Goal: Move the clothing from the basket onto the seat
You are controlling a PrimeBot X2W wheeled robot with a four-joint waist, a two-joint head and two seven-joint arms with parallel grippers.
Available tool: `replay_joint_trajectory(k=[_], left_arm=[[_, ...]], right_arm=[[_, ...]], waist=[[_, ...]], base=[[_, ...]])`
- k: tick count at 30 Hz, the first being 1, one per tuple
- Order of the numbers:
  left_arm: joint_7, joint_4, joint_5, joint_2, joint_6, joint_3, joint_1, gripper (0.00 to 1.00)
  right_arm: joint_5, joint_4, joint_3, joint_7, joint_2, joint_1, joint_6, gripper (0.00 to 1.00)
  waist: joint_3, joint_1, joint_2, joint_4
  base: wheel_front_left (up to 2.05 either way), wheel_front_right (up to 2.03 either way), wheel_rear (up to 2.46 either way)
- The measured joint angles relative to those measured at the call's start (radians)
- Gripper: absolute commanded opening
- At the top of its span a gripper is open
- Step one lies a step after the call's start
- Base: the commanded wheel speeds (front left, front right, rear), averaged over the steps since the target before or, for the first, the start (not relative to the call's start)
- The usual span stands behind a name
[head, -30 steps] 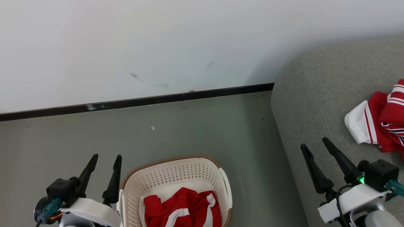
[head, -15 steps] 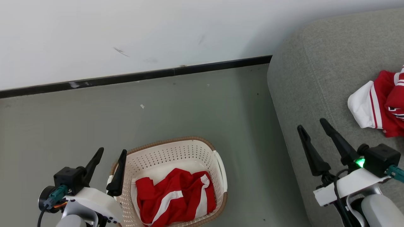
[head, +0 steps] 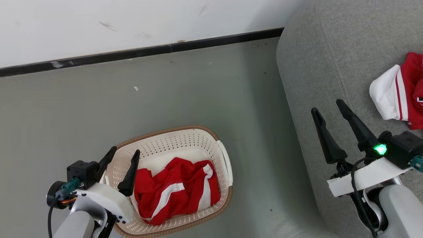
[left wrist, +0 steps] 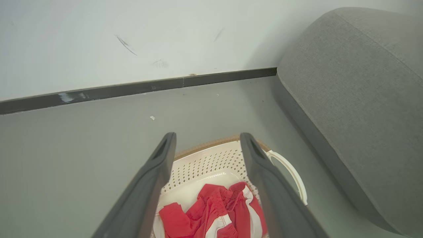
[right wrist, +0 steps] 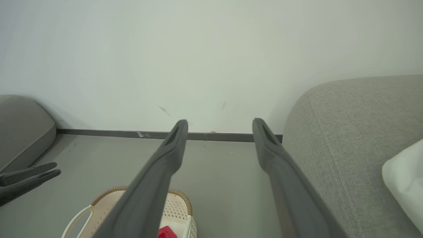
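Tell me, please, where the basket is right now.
In the head view the basket stands on the floor at the lower centre-left, holding red clothing. The left gripper is at its left rim, and the sofa lies apart to its right.

The floor [head: 66, 109] is grey-green; a black strip [head: 142, 52] runs along the bottom of the white wall [head: 165, 16]; a tiny white scrap [head: 135, 88] lies on the floor.

Perforated plastic basket [head: 178, 141], matt woven-cloth seat [head: 325, 49]
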Motion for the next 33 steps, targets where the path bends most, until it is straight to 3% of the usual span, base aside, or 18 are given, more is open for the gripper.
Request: replay_joint_trajectory(k=[33], left_arm=[[0.088, 0.281, 0.057, -0.013, -0.037, -0.137, -0.23, 1.0]], right_arm=[[-0.043, -0.076, -0.028, -0.005, 0.031, -0.178, 0.0, 1.0]], waist=[[0.271, 0.0, 0.0, -0.079]], base=[[0.0, 0.0, 0.0]])
